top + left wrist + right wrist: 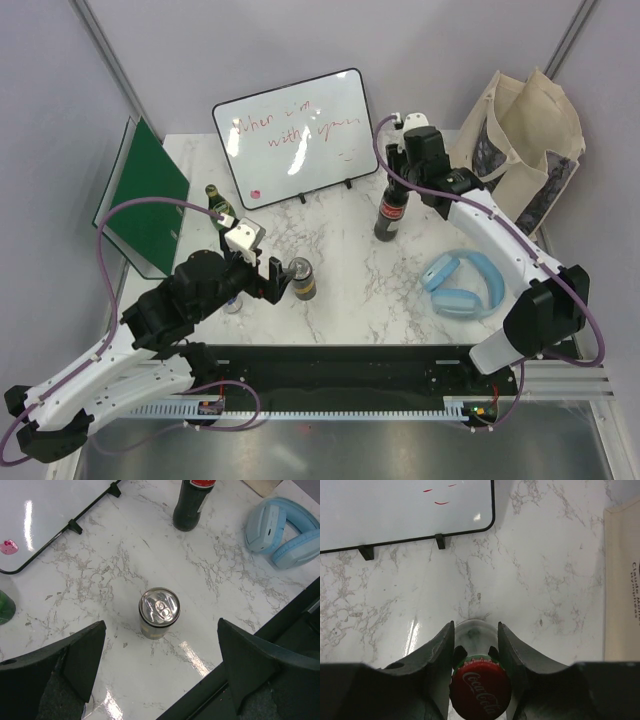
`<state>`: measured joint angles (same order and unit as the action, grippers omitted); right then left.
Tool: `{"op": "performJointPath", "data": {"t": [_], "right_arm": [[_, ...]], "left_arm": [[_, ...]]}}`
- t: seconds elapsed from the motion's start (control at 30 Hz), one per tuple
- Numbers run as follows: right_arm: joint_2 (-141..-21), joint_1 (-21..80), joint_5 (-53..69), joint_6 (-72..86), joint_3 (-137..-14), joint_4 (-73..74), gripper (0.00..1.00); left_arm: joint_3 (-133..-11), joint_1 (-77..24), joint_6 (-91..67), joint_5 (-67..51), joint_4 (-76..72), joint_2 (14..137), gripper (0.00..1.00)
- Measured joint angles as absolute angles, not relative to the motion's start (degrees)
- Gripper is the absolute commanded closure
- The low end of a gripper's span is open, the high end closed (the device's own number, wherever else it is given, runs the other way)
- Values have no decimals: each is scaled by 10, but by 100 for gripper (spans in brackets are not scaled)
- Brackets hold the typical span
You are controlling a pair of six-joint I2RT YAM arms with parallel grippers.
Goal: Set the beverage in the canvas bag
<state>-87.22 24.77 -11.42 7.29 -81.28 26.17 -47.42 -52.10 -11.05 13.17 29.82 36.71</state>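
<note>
Left gripper wide open, holding nothing, above small silver-topped drink can upright on white marble table; farther back right gripper clamped on neck of dark red-capped cola bottle, lifted off table near cream canvas tote bag at far right

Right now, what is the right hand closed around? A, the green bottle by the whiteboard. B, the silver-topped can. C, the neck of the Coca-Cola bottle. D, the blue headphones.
C: in the right wrist view the right hand has its jaws pressed against either side of the Coca-Cola bottle, just below the red cap.
</note>
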Motion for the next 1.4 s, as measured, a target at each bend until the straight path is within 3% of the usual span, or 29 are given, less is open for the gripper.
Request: {"op": "performJointPath", "data": {"t": [0.87, 1.4], "right_arm": [[-942, 99, -102, 16, -1124, 420, 100], [-1009, -24, -35, 28, -1310, 444, 100]], "left_arm": [[-474, -521, -110, 131, 298, 367, 0], [-474, -521, -110, 131, 298, 368, 0]]}}
